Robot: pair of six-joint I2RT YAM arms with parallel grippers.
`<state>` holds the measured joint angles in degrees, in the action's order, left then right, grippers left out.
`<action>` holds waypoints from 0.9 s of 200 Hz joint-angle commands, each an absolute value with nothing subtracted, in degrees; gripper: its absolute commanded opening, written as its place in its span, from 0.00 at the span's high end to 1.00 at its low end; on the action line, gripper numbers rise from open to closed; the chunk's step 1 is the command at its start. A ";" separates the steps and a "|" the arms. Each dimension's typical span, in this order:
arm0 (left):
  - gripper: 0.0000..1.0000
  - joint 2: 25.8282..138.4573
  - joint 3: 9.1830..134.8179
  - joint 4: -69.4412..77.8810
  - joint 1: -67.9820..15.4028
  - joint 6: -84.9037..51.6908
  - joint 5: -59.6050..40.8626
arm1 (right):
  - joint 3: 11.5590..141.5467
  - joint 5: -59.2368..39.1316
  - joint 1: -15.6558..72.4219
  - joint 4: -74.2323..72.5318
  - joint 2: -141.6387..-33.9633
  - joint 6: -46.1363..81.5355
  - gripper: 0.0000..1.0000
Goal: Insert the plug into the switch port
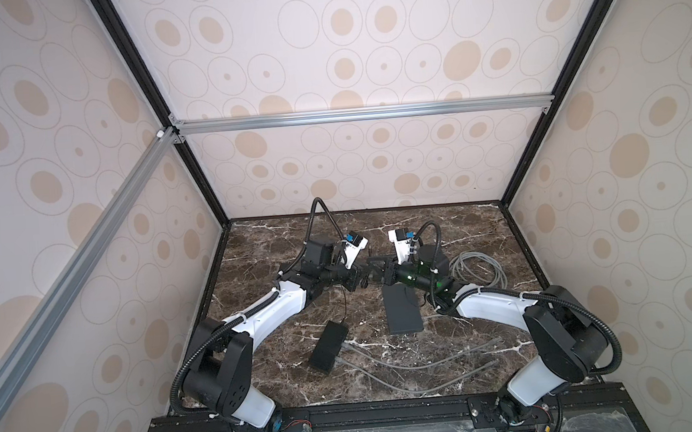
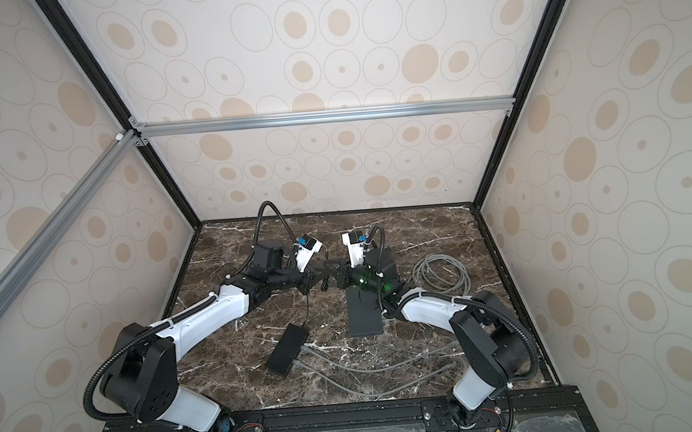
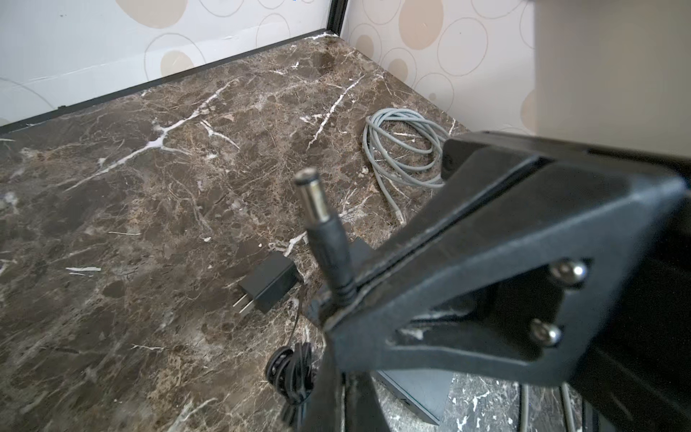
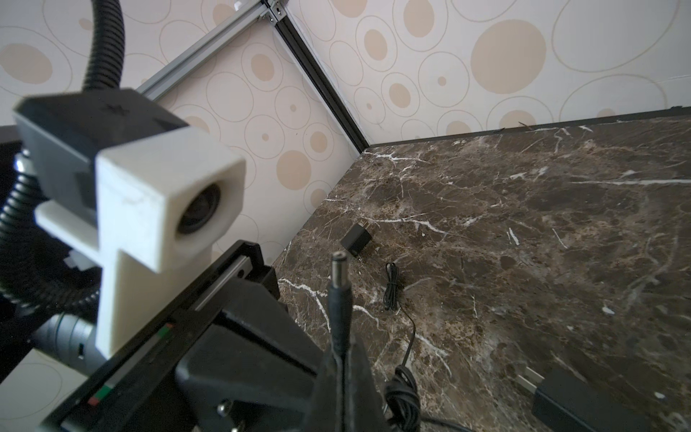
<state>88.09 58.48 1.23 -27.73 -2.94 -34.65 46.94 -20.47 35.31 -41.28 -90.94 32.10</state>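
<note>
Gripping the plug (image 4: 338, 299), tip poking out, the right claw (image 4: 339, 359) hangs nearest the switch (image 1: 403, 317) below, left claw (image 1: 362, 282) squeezed closed beside it.

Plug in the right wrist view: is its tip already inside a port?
No, the plug sticks out of the shut right end effector, its metal tip bare in the air.

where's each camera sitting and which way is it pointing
both top views: high over the near edge, facing down at the table; left arm, right arm show
left wrist: left arm, faces far right corner; right gripper shows, pinching the plug
right wrist: right arm, faces far left corner; left wrist camera shows
shared: both wrist views see plug and adapter
</note>
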 commanded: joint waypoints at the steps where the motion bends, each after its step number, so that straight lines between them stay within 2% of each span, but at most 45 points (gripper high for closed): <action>1: 1.00 88.52 61.08 0.96 -27.15 -1.65 -34.70 | 45.37 -19.60 36.02 -41.95 -88.25 31.43 0.94; 19: 1.00 88.26 61.01 0.22 -27.15 -0.56 -35.88 | 45.11 -17.23 35.55 -37.43 -85.51 28.72 0.75; 31: 1.00 88.16 61.00 0.00 -27.10 -0.01 -36.73 | 45.73 -15.72 35.03 -32.20 -83.12 26.92 0.67; 60: 1.00 89.27 62.14 -2.49 -27.21 2.16 -39.99 | 50.92 -15.10 30.08 -11.95 -77.48 29.13 0.68; 82: 1.00 92.30 65.27 -7.87 -27.93 4.76 -42.80 | 55.14 -24.14 24.92 -1.11 -75.91 29.78 0.76; 109: 1.00 95.10 67.68 -12.70 -29.82 7.58 -41.42 | 58.54 -29.30 24.10 9.41 -73.64 22.26 0.77; 180: 1.00 97.29 69.87 -17.30 -32.78 9.58 -38.21 | 59.26 -27.90 26.31 16.74 -73.44 21.50 0.77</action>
<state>97.51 67.02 -14.92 -32.62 6.85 -38.61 57.95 -27.81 24.45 12.97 -72.95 22.74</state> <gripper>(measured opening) 0.047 0.226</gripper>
